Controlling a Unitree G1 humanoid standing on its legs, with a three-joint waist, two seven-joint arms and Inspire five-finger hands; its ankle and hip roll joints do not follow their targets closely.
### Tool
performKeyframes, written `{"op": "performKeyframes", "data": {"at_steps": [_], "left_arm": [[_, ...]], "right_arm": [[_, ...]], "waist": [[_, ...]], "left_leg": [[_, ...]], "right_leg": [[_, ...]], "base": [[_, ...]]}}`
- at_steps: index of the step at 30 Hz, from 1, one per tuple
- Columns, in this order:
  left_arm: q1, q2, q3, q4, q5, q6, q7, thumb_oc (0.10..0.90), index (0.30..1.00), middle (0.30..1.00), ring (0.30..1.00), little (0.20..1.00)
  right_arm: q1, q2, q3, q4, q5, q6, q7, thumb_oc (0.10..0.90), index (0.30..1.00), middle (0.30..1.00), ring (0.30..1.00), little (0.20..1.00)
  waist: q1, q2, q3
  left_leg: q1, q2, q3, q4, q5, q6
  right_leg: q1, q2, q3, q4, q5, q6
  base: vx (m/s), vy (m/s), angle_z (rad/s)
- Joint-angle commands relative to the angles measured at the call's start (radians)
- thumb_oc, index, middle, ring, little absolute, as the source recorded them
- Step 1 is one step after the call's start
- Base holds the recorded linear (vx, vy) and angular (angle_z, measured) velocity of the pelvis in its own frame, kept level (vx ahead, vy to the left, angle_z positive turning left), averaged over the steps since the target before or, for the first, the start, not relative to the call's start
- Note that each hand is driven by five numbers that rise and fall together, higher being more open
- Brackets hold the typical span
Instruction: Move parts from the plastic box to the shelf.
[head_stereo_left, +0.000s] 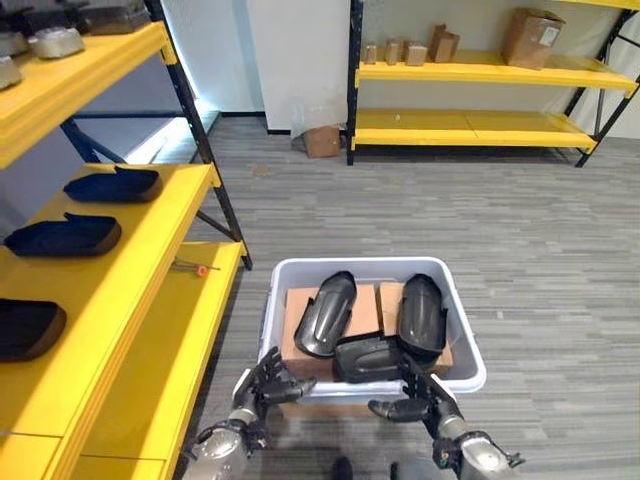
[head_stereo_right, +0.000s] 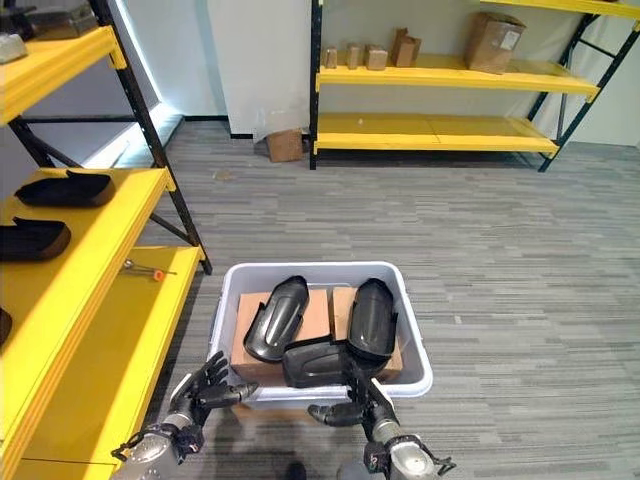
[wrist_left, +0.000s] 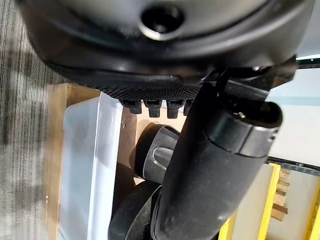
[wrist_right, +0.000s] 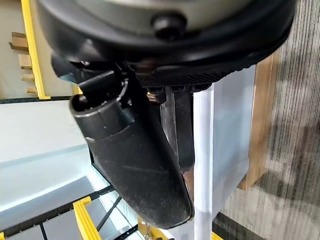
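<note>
Both hands hover at the near rim of the plastic box (head_stereo_left: 460, 330), where three dark parts (head_stereo_left: 327, 312) lie on cardboard. The left hand (head_stereo_left: 268, 381) and right hand (head_stereo_left: 418, 400) appear spread and empty, though the fingers are partly hidden. A clean pick means reaching over the rim for the nearest part (head_stereo_left: 368, 358), then turning to the yellow shelf (head_stereo_left: 150, 270) left of the box.
</note>
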Motion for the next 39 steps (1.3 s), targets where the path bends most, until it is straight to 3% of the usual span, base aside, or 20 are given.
{"op": "performKeyframes", "data": {"at_steps": [1,4,7,8,12,16,23,39], "left_arm": [[-0.054,0.002,0.029,-0.089,-0.031,-0.079,-0.023,0.9,1.0,1.0,1.0,1.0],[-0.034,-0.005,0.047,-0.096,-0.039,-0.089,-0.022,0.9,1.0,1.0,1.0,1.0],[0.003,-0.003,0.071,-0.127,-0.055,-0.093,-0.028,0.9,1.0,1.0,1.0,1.0],[0.003,-0.003,0.071,-0.127,-0.055,-0.093,-0.028,0.9,1.0,1.0,1.0,1.0],[0.011,-0.017,0.075,-0.118,-0.063,-0.095,-0.034,0.9,1.0,1.0,1.0,1.0],[0.012,-0.016,0.081,-0.116,-0.065,-0.097,-0.036,0.9,1.0,1.0,1.0,1.0],[0.012,-0.007,0.076,-0.139,-0.064,-0.114,-0.028,0.9,1.0,1.0,1.0,1.0],[-0.015,0.041,0.013,-0.232,-0.09,-0.123,-0.013,0.9,1.0,1.0,1.0,1.0]], "right_arm": [[-0.064,-0.028,-0.018,-0.102,0.017,-0.07,0.011,0.9,1.0,1.0,1.0,1.0],[-0.069,-0.033,-0.012,-0.105,0.007,-0.072,0.013,0.9,1.0,1.0,1.0,1.0],[-0.066,-0.067,-0.02,-0.128,0.002,-0.083,0.02,0.9,1.0,1.0,1.0,1.0],[-0.066,-0.067,-0.02,-0.128,0.002,-0.083,0.02,0.9,1.0,1.0,1.0,1.0],[-0.053,-0.09,-0.037,-0.131,0.011,-0.098,0.016,0.9,1.0,1.0,1.0,1.0],[-0.067,-0.107,-0.029,-0.155,0.006,-0.108,0.014,0.9,1.0,1.0,1.0,1.0],[-0.142,-0.143,-0.042,-0.179,-0.109,-0.149,-0.051,0.9,1.0,1.0,1.0,1.0],[-0.425,-0.199,-0.021,-0.12,-0.338,-0.136,-0.228,0.9,1.0,1.0,1.0,1.0]], "waist": [[-0.015,-0.015,-0.002],[0.005,-0.038,-0.022],[0.024,-0.049,-0.038],[0.024,-0.049,-0.038],[0.017,-0.049,-0.034],[0.009,-0.034,-0.029],[0.005,-0.006,0.002],[0.021,0.056,0.147]], "left_leg": [[0.021,0.148,-0.094,0.018,-0.058,-0.108],[0.037,0.173,-0.083,0.003,-0.063,-0.129],[0.04,0.222,-0.089,-0.001,-0.054,-0.162],[0.041,0.222,-0.089,-0.002,-0.054,-0.162],[0.023,0.293,-0.104,-0.018,-0.007,-0.214],[0.007,0.32,-0.097,-0.048,0.032,-0.242],[-0.038,0.314,-0.066,-0.05,0.038,-0.253],[-0.18,0.252,-0.034,-0.05,0.045,-0.233]], "right_leg": [[0.124,0.039,0.086,-0.161,0.195,0.041],[0.188,0.036,0.058,-0.249,0.18,0.044],[0.247,0.072,0.023,-0.326,0.171,0.029],[0.248,0.073,0.023,-0.326,0.171,0.029],[0.285,0.13,-0.024,-0.367,0.144,-0.003],[0.284,0.149,-0.052,-0.39,0.138,-0.014],[0.232,0.135,-0.053,-0.396,0.15,-0.004],[0.065,0.074,-0.023,-0.396,0.214,0.02]], "base": [[0.07,-0.102,-0.15],[0.14,-0.26,0.33],[0.11,-0.305,-0.08],[0.05,-0.348,-0.01],[0.05,-0.325,0.21],[0.07,-0.17,0.16],[0.02,-0.008,-0.03],[-0.08,0.058,-0.03]]}}
